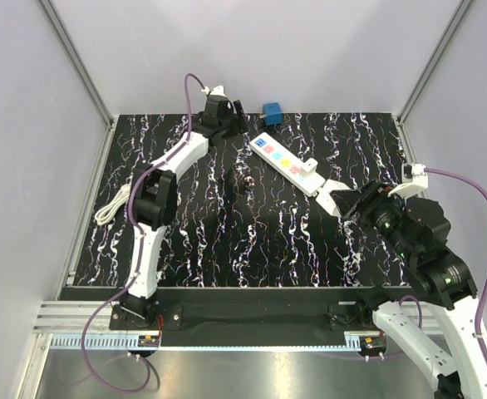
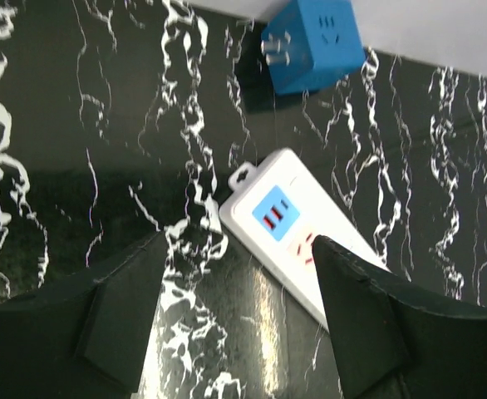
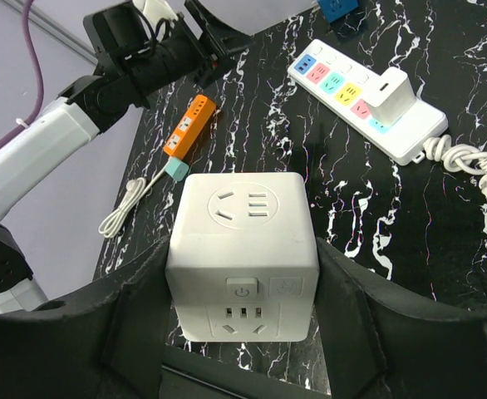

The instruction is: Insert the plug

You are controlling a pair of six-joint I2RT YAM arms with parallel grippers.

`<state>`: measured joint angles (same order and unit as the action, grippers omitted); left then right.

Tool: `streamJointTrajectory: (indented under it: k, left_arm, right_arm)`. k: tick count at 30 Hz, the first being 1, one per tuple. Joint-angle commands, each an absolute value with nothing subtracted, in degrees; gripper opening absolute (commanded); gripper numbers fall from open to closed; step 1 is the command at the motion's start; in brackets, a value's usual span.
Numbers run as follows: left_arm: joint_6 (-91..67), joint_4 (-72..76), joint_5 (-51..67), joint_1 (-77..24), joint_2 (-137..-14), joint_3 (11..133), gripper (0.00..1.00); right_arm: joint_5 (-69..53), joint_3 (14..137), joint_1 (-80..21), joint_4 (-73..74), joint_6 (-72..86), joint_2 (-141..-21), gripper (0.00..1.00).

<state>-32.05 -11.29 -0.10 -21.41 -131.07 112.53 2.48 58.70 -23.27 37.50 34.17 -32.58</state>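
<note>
A white cube socket with a power button sits between the fingers of my right gripper, which is shut on it; in the top view the cube is just off the near end of the white power strip. The strip has coloured outlets and a white adapter plugged in. My left gripper is open and empty at the back of the table, left of the strip's far end. A blue cube plug with metal prongs lies beyond it by the back wall.
An orange adapter with a teal end and a coiled white cable lie at the table's left. The strip's cord and plug are bundled at its near end. Grey walls close the back and both sides.
</note>
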Motion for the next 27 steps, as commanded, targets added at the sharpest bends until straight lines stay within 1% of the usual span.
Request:
streamJointTrajectory:
  k: [1,3,6,12,16,20,24,27]
  left_arm:
    - [-32.8,-10.5,-2.0,-21.1,-135.4,117.9,0.77]
    - [-33.0,-6.0,2.6,-20.9,-136.9,118.0,0.77]
    - [-34.2,-0.7,6.0,-20.4,-139.7,118.6,0.75]
    - [-38.4,-0.2,8.2,-20.0,-145.3,123.3,0.73]
    - [-41.9,4.3,11.7,-20.0,-149.0,124.7,0.71]
    - [-44.0,7.4,12.7,-19.9,-151.9,127.4,0.71]
    - [-44.6,7.4,14.8,-19.9,-154.4,131.3,0.68]
    - [-45.4,7.5,16.3,-20.3,-153.5,128.5,0.67]
  right_arm:
    - [2.9,59.6,-23.5,32.8,34.6,-33.0,0.0]
    - [2.6,59.4,-23.5,32.6,34.6,-33.1,0.0]
    - [2.5,58.9,-23.5,32.2,34.5,-33.2,0.0]
    - [2.3,58.9,-23.5,32.1,33.9,-33.7,0.0]
    - [2.1,58.7,-23.5,31.7,34.5,-33.9,0.0]
    - [2.5,58.4,-23.5,31.6,34.6,-32.7,0.0]
    - [2.2,58.2,-23.5,31.7,34.5,-32.2,0.0]
    - [1.7,58.6,-23.5,31.6,34.2,-32.6,0.0]
